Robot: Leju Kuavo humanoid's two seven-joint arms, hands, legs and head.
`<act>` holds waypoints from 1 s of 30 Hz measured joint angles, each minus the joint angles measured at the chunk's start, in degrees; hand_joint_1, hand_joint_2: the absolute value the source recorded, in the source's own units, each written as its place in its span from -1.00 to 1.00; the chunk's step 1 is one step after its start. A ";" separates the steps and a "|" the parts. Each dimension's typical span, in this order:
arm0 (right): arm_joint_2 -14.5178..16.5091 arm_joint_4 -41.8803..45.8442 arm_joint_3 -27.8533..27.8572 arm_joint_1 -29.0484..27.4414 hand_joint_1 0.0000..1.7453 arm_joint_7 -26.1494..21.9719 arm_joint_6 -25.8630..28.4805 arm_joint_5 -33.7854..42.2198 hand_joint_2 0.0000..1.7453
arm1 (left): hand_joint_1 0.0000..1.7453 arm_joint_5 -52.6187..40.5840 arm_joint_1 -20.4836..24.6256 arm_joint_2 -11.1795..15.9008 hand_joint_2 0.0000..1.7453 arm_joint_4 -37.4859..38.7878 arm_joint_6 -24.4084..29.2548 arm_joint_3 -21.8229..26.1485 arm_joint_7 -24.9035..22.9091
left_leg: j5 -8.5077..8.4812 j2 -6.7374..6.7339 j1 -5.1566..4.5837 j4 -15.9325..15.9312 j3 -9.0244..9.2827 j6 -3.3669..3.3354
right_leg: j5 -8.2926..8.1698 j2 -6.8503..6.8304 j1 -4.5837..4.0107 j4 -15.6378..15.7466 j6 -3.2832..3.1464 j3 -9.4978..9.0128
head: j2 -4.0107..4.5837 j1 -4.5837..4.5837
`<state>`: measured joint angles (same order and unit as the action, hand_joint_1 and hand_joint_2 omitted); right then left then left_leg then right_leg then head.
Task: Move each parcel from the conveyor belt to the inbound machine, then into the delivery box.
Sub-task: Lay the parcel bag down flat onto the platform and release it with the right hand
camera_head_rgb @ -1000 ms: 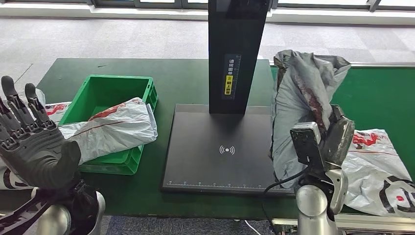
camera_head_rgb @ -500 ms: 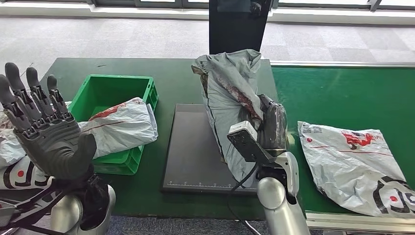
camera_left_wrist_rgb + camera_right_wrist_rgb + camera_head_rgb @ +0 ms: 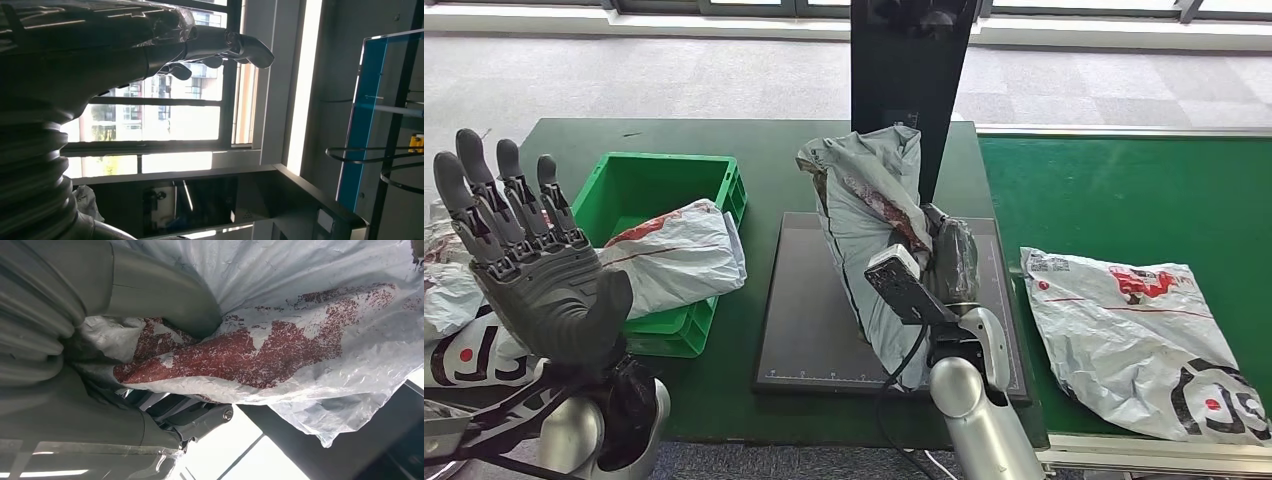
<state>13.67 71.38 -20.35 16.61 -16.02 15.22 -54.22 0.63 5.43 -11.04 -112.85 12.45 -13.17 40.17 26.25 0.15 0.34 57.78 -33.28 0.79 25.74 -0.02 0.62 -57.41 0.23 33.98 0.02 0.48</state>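
My right hand grips a grey plastic parcel with dark red print, held upright over the black pad of the inbound machine. In the right wrist view the same parcel is clamped between my thumb and fingers. My left hand is raised at the near left, palm facing me, fingers spread and holding nothing. Another white parcel lies on the green conveyor belt to the right. The green delivery box on the left holds a white parcel.
The machine's black upright post stands just behind the held parcel. More white parcels lie at the near left beside my left arm. The dark green table carries the box and the machine.
My right hand has carried the grey parcel leftward from the conveyor side to above the machine's pad and a little lower. My left hand shifted slightly to the right.
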 joint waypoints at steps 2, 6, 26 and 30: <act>-0.01 -2.40 -0.08 0.78 -0.50 0.58 1.05 0.38 1.00 | -1.00 0.08 0.01 0.11 1.00 0.01 0.93 -0.17 0.00 | 0.00 0.00 0.00 0.00 0.00 0.00 | 0.00 0.00 0.00 0.00 0.00 0.00 | 0.00 0.00; -0.01 -7.38 -0.36 2.42 -1.00 1.39 4.04 0.95 1.00 | -1.00 0.15 0.01 0.50 1.00 -0.02 2.56 -0.43 0.02 | 0.00 0.00 0.00 0.00 0.00 0.00 | 0.00 0.00 0.00 0.00 0.00 0.00 | 0.00 0.00; -0.01 -17.13 -1.21 5.53 -1.00 -3.00 8.24 4.44 -1.00 | -1.00 0.39 0.40 1.86 1.00 0.84 4.43 -1.63 0.02 | 0.00 0.00 0.00 0.00 0.00 0.00 | 0.00 0.00 0.00 0.00 0.00 0.03 | 0.00 0.00; -0.36 -14.69 -1.27 4.40 -1.00 -5.01 11.82 6.06 -1.00 | -1.00 -0.06 1.18 1.88 1.00 2.66 5.18 -1.77 -0.01 | 0.00 0.01 -0.01 0.00 0.00 0.00 | 0.00 0.00 0.00 0.02 0.00 0.07 | 0.00 0.00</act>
<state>13.31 56.69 -21.62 21.01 -21.03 27.04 -48.16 0.57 6.61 -9.16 -110.19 17.63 -14.93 40.17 26.25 0.16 0.33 57.79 -33.28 0.79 25.74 -0.02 0.63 -57.39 0.23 34.05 0.02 0.48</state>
